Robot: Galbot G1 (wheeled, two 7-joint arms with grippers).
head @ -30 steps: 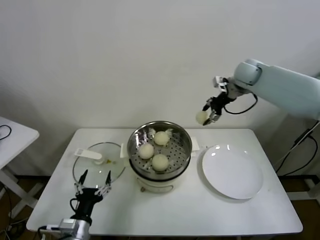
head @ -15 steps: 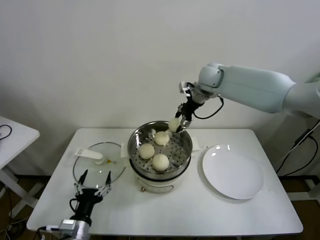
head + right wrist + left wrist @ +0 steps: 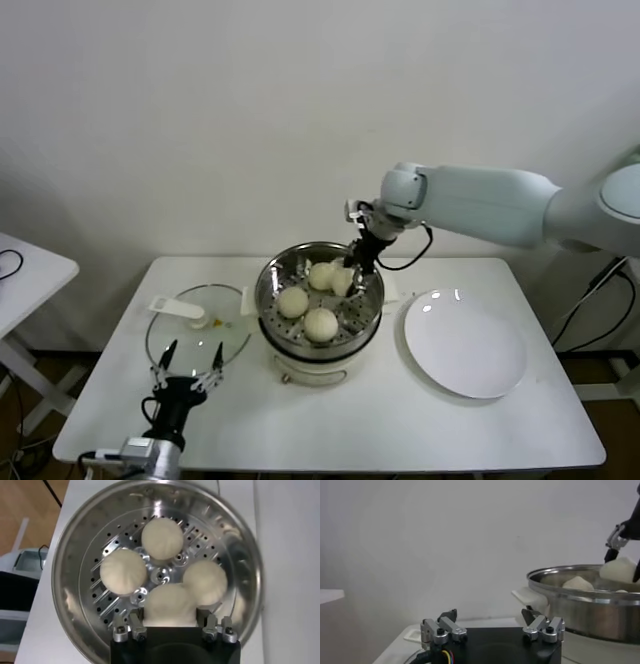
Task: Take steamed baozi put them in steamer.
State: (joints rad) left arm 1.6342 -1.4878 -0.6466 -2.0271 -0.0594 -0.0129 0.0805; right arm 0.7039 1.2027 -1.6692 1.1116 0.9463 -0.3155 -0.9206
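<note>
Three baozi (image 3: 162,537) sat in the steamer (image 3: 80,550) already; my right gripper (image 3: 170,629) was clamped on the fourth bun (image 3: 170,607), just needed dropping.

Three smooth off-white dough buns (image 3: 162,537) sitting in shiny perforated steel steamer basket (image 3: 80,555), fourth bun (image 3: 170,605) hanging just above.

A plain white wall (image 3: 200,120) stands behind a white desk (image 3: 330,420). A second white desk (image 3: 25,275) sits at left, over wooden floor (image 3: 30,395).
</note>
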